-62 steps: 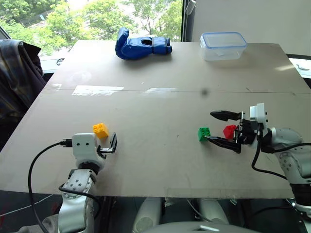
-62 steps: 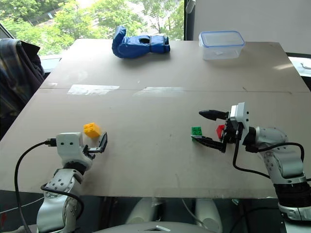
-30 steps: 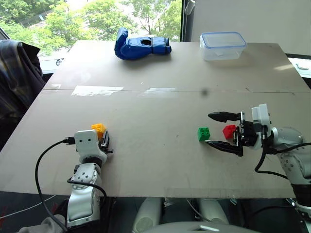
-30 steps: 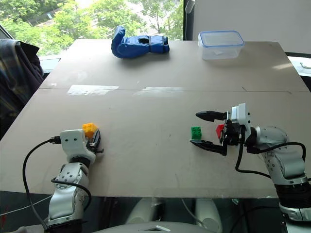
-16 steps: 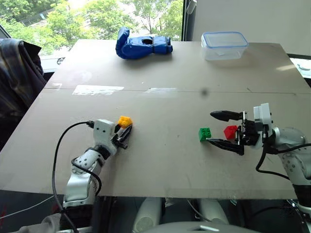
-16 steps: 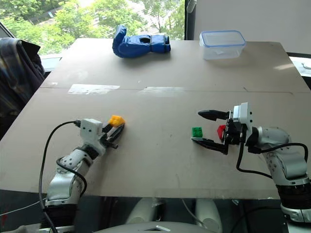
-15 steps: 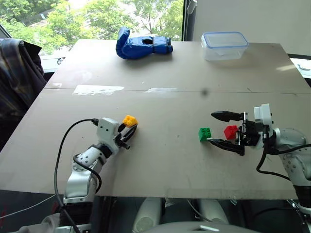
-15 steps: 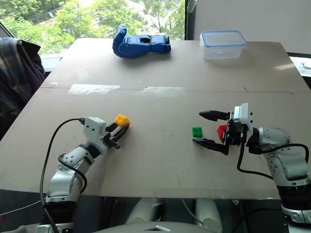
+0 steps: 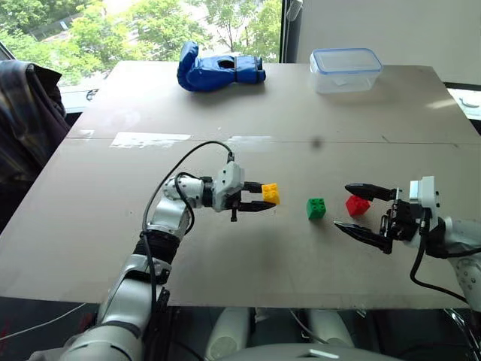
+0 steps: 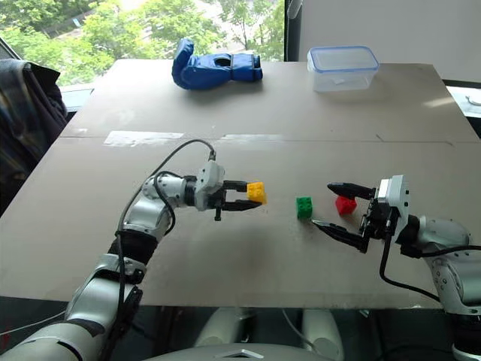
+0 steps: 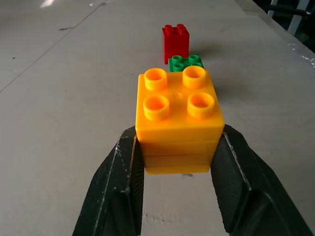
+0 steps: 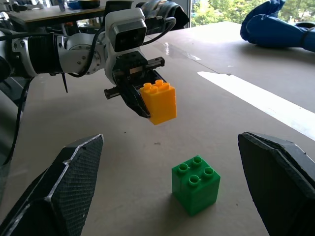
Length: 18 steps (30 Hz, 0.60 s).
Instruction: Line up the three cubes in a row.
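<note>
Left gripper [image 9: 259, 200]: fingers clamped on the yellow cube [image 9: 270, 193], held clear above the table [image 9: 225, 256], studs up, just left of the green cube [image 9: 316, 208]. Right gripper [image 9: 359, 210]: fingers spread wide and empty, hovering over the red cube [image 9: 357, 204], which sat on the table beside the green cube. Far edge: blue glove [image 9: 218, 70] and clear lidded box [image 9: 345, 70], well apart from the cubes.

Glossy plastic yellow cube [image 11: 178, 120], green cube [image 12: 195, 184] and red cube [image 11: 175, 42] on a matt table [image 9: 225, 105].
</note>
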Motion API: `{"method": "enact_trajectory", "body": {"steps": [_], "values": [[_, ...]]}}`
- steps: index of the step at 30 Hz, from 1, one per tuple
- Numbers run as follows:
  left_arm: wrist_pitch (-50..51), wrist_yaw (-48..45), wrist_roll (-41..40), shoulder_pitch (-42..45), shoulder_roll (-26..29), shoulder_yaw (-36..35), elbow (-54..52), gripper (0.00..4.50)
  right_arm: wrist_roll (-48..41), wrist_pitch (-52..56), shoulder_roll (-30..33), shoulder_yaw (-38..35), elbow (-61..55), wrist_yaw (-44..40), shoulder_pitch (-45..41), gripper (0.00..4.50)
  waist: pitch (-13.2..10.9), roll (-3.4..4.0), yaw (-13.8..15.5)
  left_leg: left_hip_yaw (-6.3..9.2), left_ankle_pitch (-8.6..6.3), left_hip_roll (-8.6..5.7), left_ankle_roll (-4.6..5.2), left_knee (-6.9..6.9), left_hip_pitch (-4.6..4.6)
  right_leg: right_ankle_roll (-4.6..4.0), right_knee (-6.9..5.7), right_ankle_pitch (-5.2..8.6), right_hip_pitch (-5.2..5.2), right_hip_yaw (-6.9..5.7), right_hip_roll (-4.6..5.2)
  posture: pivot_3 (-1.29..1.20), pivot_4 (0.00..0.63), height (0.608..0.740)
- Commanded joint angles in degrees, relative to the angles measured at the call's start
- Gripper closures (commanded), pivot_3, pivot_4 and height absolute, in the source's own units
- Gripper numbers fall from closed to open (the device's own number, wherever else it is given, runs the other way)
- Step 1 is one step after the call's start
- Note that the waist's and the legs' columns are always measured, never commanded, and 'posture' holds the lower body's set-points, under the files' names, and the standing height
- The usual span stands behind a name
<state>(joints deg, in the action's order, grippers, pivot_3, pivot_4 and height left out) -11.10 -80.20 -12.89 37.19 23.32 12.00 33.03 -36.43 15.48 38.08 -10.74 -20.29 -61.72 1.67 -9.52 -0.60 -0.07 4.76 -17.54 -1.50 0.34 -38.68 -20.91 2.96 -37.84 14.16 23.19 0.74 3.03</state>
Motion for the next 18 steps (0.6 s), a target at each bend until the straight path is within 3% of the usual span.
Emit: {"method": "enact_trajectory", "body": {"steps": [1,8,18], "values": [[-6.2,-4.5,2.6,2.6,-0.8,1.7,7.4,3.21,-0.1,-1.1,0.2,-3.5,-4.5,2.2,3.9,0.00,0.0,-0.01,-0.5,0.04,0.00,0.00,0.00,0.01,0.00,0.00,-0.02,0.00,0.00,-0.04,-0.01,0.00,0.150,0.740],[-6.6,-5.4,4.9,6.8,-3.5,1.6,16.1,3.21,0.4,-2.2,0.2,-6.0,-7.6,4.3,10.4,0.00,0.0,-0.06,-0.7,0.05,-0.01,0.01,0.03,-0.07,0.05,0.02,-0.12,0.01,-0.05,-0.03,-0.06,0.00,0.150,0.740],[-5.8,-3.5,7.0,5.3,-2.8,1.4,14.3,3.21,1.3,-3.3,0.2,-4.3,-6.6,4.6,9.3,0.00,0.0,-0.06,-0.7,0.04,-0.01,0.01,0.03,-0.08,0.11,0.02,-0.15,0.00,-0.06,0.01,-0.06,0.00,0.150,0.740]]}}
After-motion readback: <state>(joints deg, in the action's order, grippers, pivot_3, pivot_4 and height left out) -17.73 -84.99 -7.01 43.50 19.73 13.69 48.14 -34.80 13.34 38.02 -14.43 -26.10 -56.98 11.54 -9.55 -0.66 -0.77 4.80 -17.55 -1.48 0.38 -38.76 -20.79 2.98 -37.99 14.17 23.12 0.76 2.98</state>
